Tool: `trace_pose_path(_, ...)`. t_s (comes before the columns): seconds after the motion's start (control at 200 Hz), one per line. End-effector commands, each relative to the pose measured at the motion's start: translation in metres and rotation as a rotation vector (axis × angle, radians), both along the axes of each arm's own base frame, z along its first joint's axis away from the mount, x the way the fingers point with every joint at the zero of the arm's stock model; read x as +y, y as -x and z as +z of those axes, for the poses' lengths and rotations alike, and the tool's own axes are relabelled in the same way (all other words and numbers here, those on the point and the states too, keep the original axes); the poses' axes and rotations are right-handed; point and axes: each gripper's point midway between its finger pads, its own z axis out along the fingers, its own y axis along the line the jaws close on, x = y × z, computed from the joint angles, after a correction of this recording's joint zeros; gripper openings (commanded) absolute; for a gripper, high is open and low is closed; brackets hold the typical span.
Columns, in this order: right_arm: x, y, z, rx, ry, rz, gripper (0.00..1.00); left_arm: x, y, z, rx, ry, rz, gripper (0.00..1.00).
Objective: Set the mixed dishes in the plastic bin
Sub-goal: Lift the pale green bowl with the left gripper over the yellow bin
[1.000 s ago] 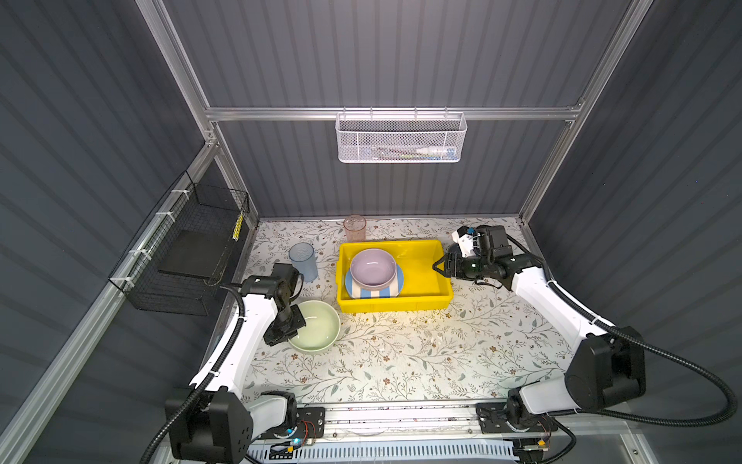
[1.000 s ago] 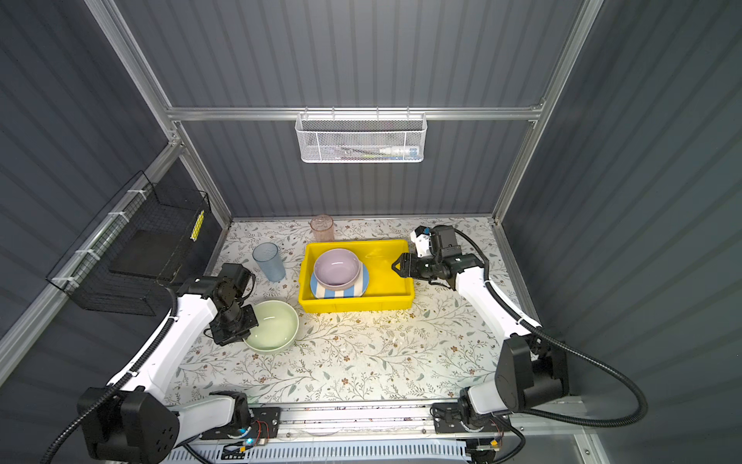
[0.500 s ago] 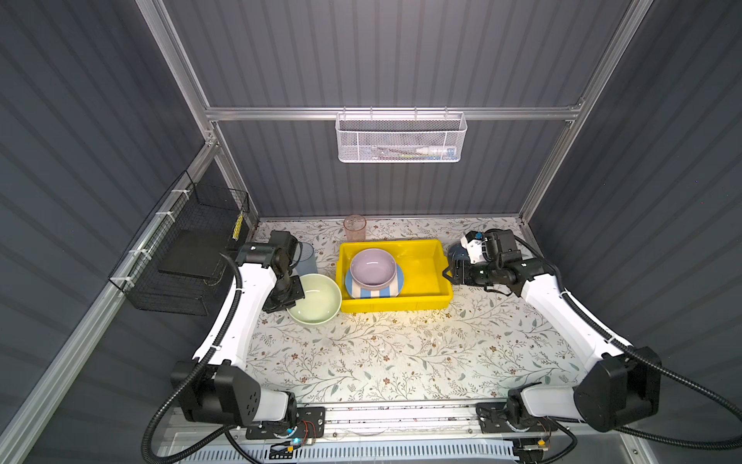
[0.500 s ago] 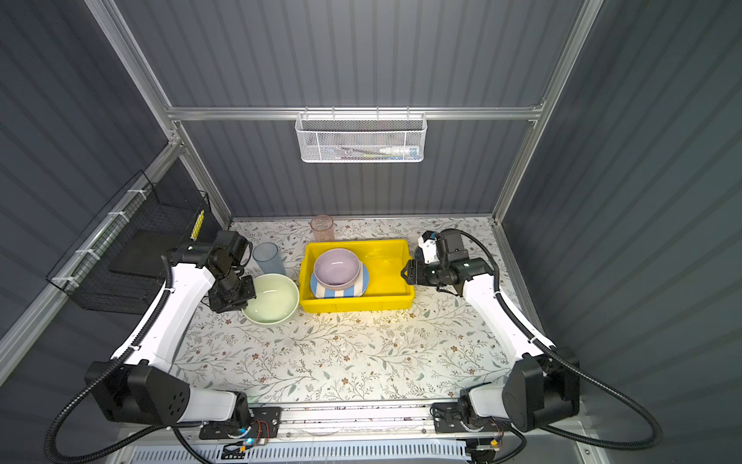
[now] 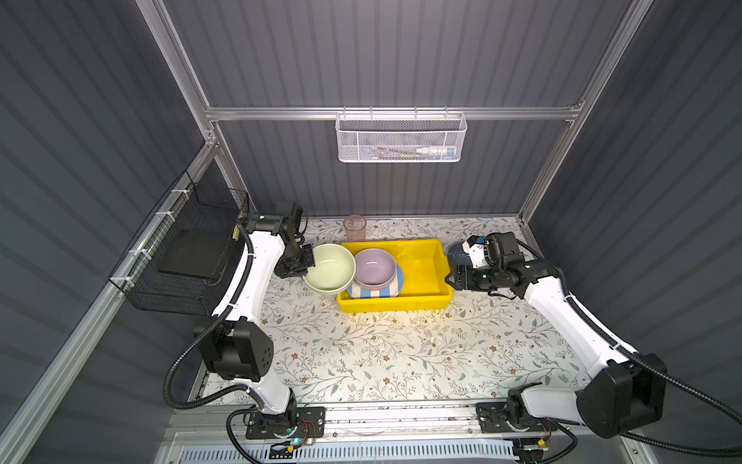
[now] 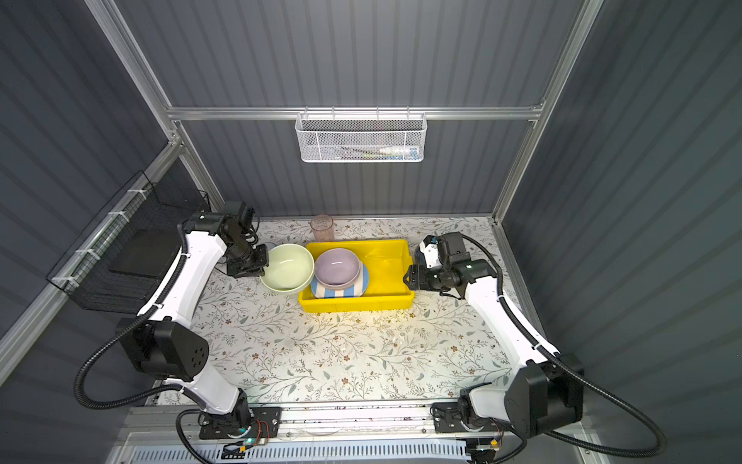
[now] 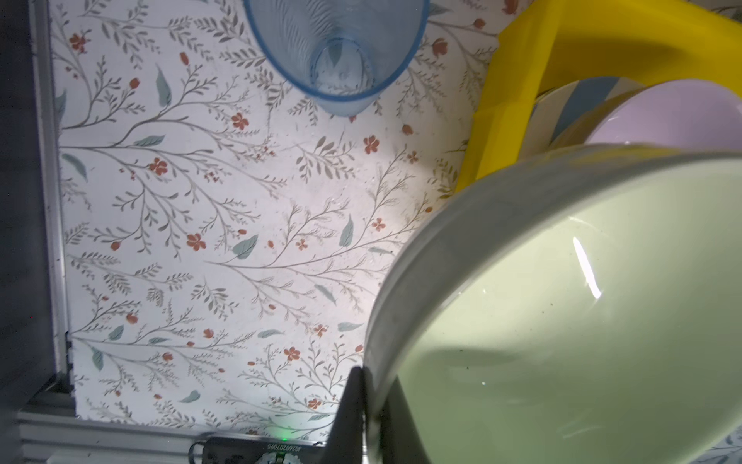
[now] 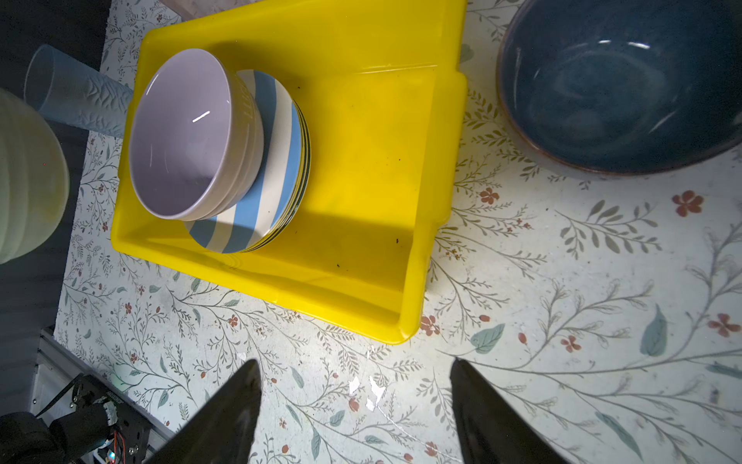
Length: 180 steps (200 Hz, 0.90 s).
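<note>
Left claw (image 7: 373,405) is pinching the rim of the pale green bowl (image 5: 329,267), one finger inside and one outside. The bowl is sticking out ahead of the claw, tilted, and looks clear of the desk (image 5: 361,353). Its far edge is overlapping the near wall of the yellow bin (image 5: 421,299).

Inside the bin, the end nearest this claw is carrying a lilac bowl (image 5: 374,267) on a blue-white striped plate (image 5: 375,292). The bare floor is lying beyond them.

A rim pinch can let the bowl swivel, so I'm suggesting:
- travelling slowly, high enough to clear the wall and the lilac rim
- levelling out, then lowering until the base is bearing before releasing

Right claw (image 8: 353,363) is hanging wide open and empty just outside the bin's far end, with the dark blue bowl (image 8: 618,88) beside it. Best to be holding it out of the drop zone.
</note>
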Motion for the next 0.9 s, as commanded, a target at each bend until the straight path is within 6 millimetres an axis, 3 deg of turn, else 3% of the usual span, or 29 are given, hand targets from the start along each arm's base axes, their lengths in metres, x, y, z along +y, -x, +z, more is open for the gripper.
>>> trace_pose_path(0.0,-0.005,0.010,-0.005,0.027,0.010,-0.013,0.76,-0.027,-0.026,0.024,-0.104,0.102,-0.072,0.00)
trace_pose_path(0.235,-0.004,0.017,-0.003,0.028,-0.004,-0.003,0.79,-0.055,-0.052,0.008,-0.089,0.137,-0.126,0.00)
trace_pose_path(0.47,0.008,0.025,-0.001,0.036,-0.077,0.039,0.81,-0.083,-0.069,0.005,-0.090,0.185,-0.172,0.00)
trace_pose_path(0.896,0.007,0.033,-0.006,0.042,-0.093,0.025,0.85,-0.124,-0.080,-0.012,-0.045,0.172,-0.259,0.00)
